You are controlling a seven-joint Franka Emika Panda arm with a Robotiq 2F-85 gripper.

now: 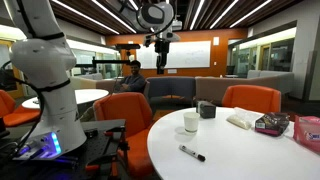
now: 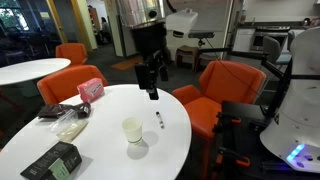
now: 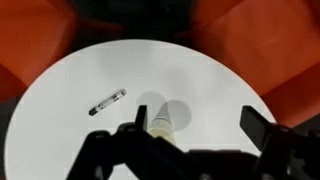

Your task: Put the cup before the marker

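Wrist view looks down on the round white table (image 3: 60, 90): the cup (image 3: 162, 122) stands upright near the middle, and the marker (image 3: 107, 101) lies flat near it, not touching. The gripper (image 3: 190, 125) hangs above with its fingers spread wide and nothing between them. Both exterior views show it well above the tabletop, clear of cup and marker. In an exterior view a dark grey container (image 1: 206, 109) sits just behind the cup, and orange chairs (image 2: 225, 85) stand around the table
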